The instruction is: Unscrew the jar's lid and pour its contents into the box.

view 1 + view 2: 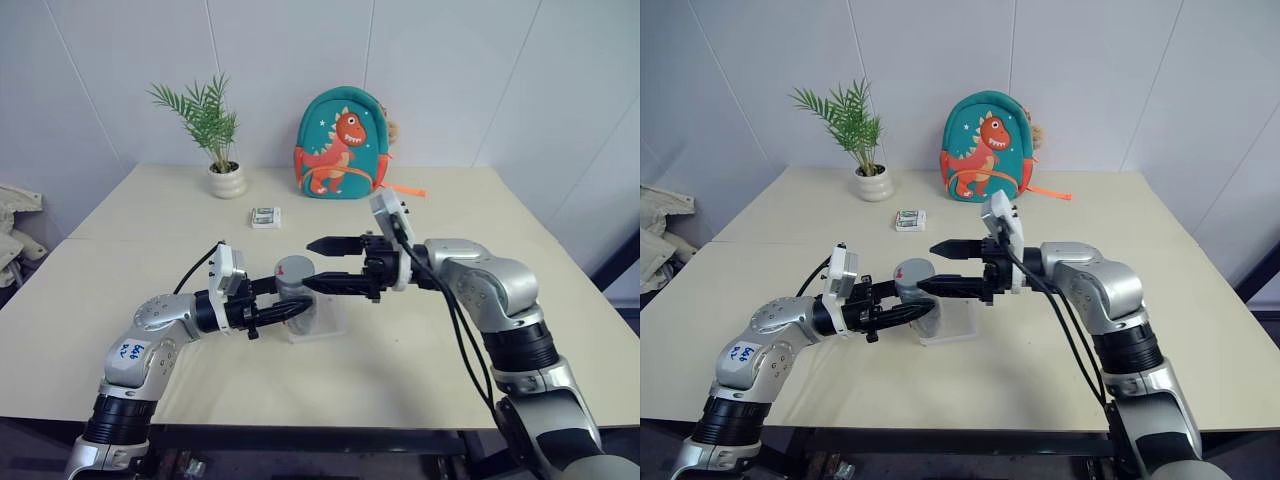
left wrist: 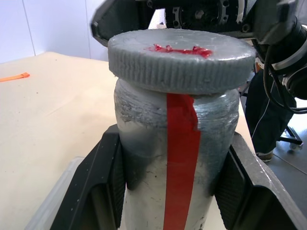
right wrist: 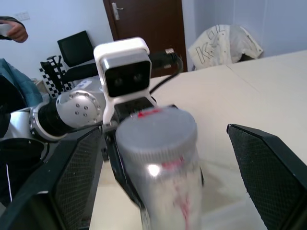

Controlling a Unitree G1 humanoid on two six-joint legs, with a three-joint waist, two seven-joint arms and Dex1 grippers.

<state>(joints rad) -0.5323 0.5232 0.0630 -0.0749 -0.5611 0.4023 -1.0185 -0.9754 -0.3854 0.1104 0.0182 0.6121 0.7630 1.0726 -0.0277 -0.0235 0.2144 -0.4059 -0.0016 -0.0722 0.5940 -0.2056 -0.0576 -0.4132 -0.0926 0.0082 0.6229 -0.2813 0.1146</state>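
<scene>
With jar [image 1: 296, 290] clamped upright in left claw [image 1: 290, 311] over box [image 1: 330, 322], lid [image 1: 294, 268] still on.
Right claw [image 1: 318, 264] spread wide at lid's 3 o'clock, empty, apparently lined up to grip and twist.

Bright, even light; jar [image 3: 165, 177] perhaps blurred.

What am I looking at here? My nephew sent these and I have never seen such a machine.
It is a two-armed robot at a beige table. Two pictures look down from its head; the other two come from a camera on each wrist. Its left claw is shut on a small silvery jar with a red stripe, held above a shallow clear plastic box. The ridged grey lid is on. The right claw stands open just to the right of the lid, not gripping. Farther back are a potted plant, a teal dinosaur backpack and a small white-and-green packet.
</scene>
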